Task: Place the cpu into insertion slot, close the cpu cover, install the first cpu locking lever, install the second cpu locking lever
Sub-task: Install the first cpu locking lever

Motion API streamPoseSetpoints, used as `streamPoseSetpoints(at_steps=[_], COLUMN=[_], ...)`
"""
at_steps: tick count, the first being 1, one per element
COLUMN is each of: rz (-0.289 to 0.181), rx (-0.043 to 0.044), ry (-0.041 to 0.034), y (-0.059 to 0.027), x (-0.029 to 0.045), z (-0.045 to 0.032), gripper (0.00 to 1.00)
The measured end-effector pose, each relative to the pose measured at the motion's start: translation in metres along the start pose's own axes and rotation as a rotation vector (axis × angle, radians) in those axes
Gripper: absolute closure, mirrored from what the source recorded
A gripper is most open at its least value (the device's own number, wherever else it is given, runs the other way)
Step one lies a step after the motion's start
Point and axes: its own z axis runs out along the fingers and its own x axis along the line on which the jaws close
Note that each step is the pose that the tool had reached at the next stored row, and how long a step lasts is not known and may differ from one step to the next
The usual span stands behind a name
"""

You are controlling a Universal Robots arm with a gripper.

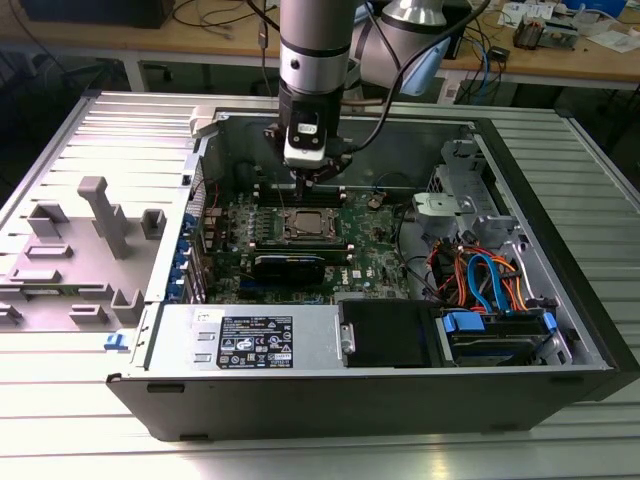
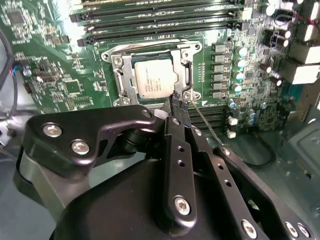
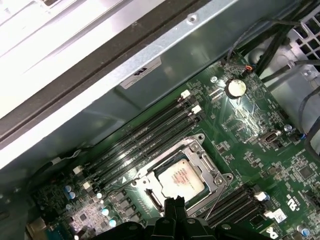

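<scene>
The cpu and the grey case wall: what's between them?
Long black memory slots lie between the cpu and the case wall, in the first wrist view.

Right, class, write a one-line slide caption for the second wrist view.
Black tool poised at the silvery metal cover frame around the square silver-grey chip.

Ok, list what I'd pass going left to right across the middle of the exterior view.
Grey plastic stand → blue card tabs → cpu → silvery metal bracket → orange and blue cables.
</scene>
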Motion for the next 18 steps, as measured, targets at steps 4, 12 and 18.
streamPoseSetpoints(at_steps=[4,12,18], rz=[-0.089,-0.209,-0.216], rx=[0.0037,0.0087,0.009], ry=[0.0017,0.0039,0.004], y=[0.0,0.0,-0.0004], x=[0.0,0.0,0.0006], z=[0.0001,0.0001,0.0001], gripper=[0.89,0.89,0.89])
